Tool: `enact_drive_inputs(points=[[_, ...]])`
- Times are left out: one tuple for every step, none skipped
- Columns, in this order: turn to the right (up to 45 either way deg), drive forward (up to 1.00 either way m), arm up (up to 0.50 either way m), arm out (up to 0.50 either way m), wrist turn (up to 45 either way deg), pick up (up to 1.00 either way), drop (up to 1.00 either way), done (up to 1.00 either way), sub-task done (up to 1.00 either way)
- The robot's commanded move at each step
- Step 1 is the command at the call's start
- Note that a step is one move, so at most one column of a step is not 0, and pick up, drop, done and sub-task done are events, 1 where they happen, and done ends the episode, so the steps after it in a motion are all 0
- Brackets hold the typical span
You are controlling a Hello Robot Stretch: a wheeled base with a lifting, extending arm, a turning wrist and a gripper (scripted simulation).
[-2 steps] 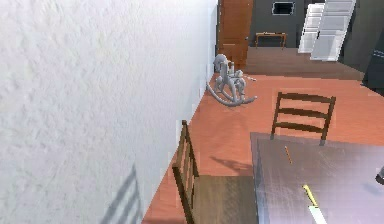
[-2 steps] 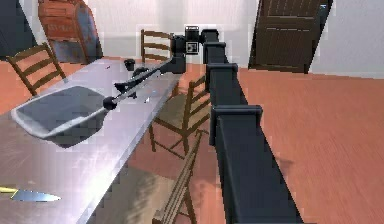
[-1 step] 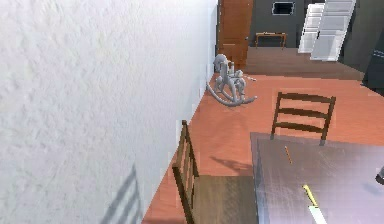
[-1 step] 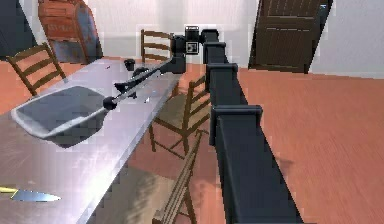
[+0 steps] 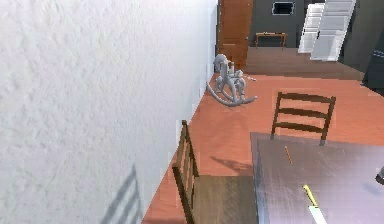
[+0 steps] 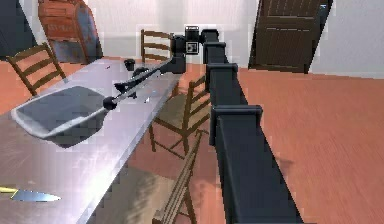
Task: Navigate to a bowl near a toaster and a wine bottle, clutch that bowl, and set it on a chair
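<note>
Reaching across table (image 6: 95, 165) | jaws by grey bowl (image 6: 55, 118) | chair (image 6: 188, 108) alongside

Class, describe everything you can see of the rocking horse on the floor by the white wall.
The rocking horse is pale grey all over, like stone or dull metal. It stands upright on curved rockers resting on the reddish floor, close beside the white wall and near a brown door. Whether it touches the wall cannot be told.
</note>
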Motion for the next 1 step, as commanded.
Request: enact_drive_inputs(points=[[0.0,0.00,0.00,0.00,0.0,0.00,1.00,0.00,0.00]])
